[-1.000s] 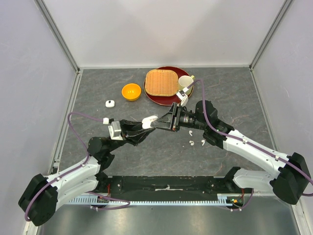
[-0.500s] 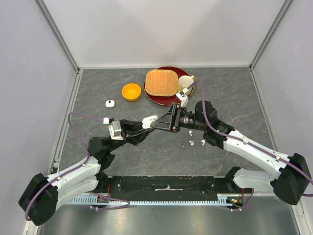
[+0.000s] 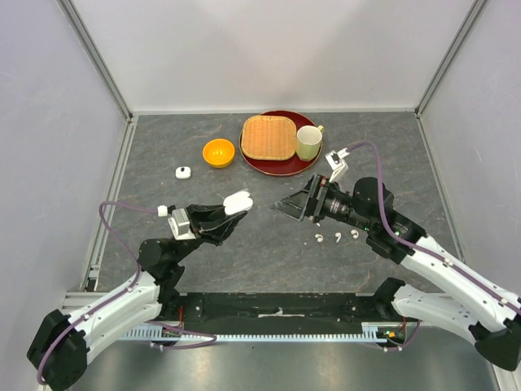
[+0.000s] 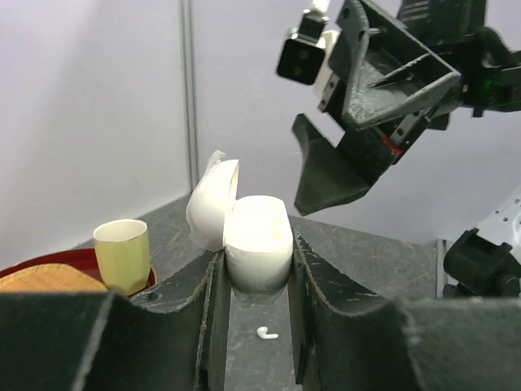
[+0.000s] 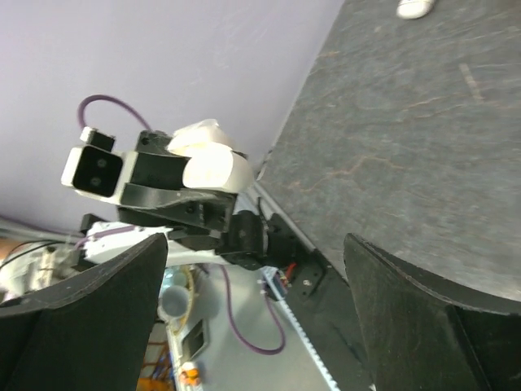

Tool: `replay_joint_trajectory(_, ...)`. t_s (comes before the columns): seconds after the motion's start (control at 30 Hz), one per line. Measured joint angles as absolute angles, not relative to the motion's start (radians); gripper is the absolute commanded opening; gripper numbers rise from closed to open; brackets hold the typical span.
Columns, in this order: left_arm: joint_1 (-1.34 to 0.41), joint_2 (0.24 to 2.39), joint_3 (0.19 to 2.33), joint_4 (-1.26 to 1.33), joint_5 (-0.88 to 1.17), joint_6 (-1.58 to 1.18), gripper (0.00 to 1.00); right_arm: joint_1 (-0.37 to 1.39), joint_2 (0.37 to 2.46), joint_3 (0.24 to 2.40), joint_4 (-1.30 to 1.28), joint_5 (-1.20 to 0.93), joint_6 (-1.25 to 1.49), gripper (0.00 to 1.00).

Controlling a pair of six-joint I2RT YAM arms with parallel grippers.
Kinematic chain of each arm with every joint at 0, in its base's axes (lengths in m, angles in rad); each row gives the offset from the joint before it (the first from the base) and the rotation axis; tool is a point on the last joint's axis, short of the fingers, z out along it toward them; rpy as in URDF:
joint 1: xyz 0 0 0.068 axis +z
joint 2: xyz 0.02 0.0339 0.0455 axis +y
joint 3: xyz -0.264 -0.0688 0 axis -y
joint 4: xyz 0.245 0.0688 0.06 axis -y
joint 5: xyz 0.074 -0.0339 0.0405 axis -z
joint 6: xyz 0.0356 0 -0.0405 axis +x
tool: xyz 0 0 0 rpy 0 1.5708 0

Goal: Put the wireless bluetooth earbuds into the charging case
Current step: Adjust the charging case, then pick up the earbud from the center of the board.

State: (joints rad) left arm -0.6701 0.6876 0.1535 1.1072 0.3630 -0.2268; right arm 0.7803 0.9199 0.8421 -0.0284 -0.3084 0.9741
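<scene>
My left gripper [image 3: 231, 208] is shut on the white charging case [image 3: 238, 201], held above the table with its lid [image 4: 213, 202] flipped open. In the left wrist view the case [image 4: 257, 242] sits upright between the fingers [image 4: 313, 281]; what lies inside it is washed out. My right gripper [image 3: 287, 205] hovers just right of the case, open and holding nothing, and shows as wide-spread jaws in its own view [image 5: 256, 314]. Three white earbuds [image 3: 319, 238] [image 3: 337, 236] [image 3: 355, 234] lie on the table under the right wrist. One earbud [image 4: 268, 333] shows below the case.
A second small white case [image 3: 183, 172] lies at the left. An orange bowl [image 3: 218, 152] stands behind the grippers. The red tray [image 3: 281, 167] at the back holds a woven basket [image 3: 268, 137] and a pale cup [image 3: 308, 142]. Walls enclose the table.
The right gripper has pulled back to the right, away from the case, and its jaws have spread wide. The left arm has drawn back to the left with the case.
</scene>
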Motion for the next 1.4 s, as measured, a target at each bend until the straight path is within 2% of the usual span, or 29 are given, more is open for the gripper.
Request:
replay_joint_trajectory(0.1,-0.67,0.649,0.141,1.072,0.338,-0.218,0.02,0.767,0.871,0.847,-0.121,-0.244,0.913,0.96)
replay_joint_trajectory(0.23,-0.67,0.606,0.14,1.025,0.328,-0.209,0.02,0.739,0.875,0.917,-0.321,-0.109,0.828,0.91)
replay_joint_trajectory(0.33,-0.67,0.583,0.14,1.002,0.327,-0.204,0.02,0.667,0.907,0.965,-0.444,-0.036,0.766,0.81)
replay_joint_trajectory(0.43,-0.67,0.575,0.14,0.973,0.334,-0.2,0.02,0.522,0.92,0.955,-0.529,-0.017,0.71,0.73)
replay_joint_trajectory(0.6,-0.67,0.576,0.141,0.943,0.352,-0.2,0.02,0.297,0.913,0.862,-0.594,-0.052,0.635,0.66)
replay_joint_trajectory(0.63,-0.67,0.577,0.141,0.94,0.353,-0.2,0.02,0.249,0.916,0.836,-0.602,-0.07,0.622,0.61)
replay_joint_trajectory(0.83,-0.67,0.583,0.141,0.937,0.375,-0.2,0.02,0.044,0.949,0.665,-0.627,-0.112,0.586,0.54)
replay_joint_trajectory(1.23,-0.67,0.597,0.141,0.937,0.379,-0.2,0.02,0.01,0.978,0.546,-0.578,-0.099,0.615,0.45)
replay_joint_trajectory(1.4,-0.67,0.602,0.141,0.937,0.387,-0.2,0.02,0.005,1.019,0.516,-0.527,-0.093,0.633,0.44)
